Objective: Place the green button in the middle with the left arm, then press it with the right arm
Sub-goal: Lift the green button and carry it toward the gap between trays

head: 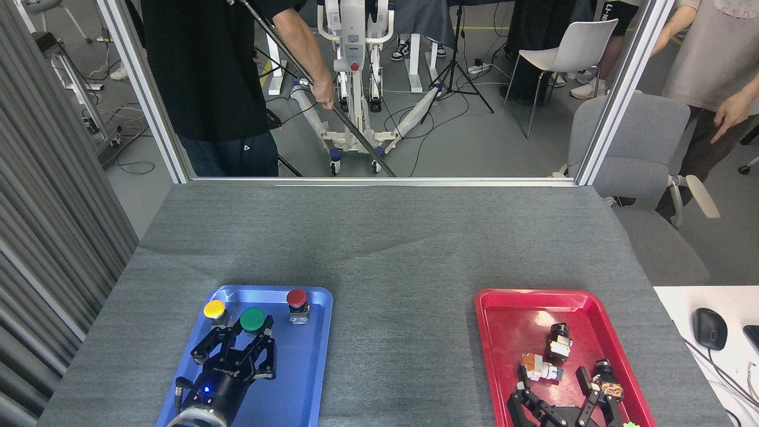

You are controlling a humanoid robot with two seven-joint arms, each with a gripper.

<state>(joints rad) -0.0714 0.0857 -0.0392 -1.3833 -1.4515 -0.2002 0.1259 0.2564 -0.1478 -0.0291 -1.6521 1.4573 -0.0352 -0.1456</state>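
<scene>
- Gripping green button (252,319) in left gripper (244,333), fingers clamped either side of its base, over far half of blue tray (308,379).
- Sitting near tray's far edge: yellow button (214,309) toward left corner, red button (297,300) toward right corner.
- Hanging spread open over near end of red tray (504,320): right gripper (554,376), small parts beside fingers.

Left gripper (248,338): white lettering on housing, too small to read. Person's trousers (228,155): small white triangular logo. No other legible text.
</scene>
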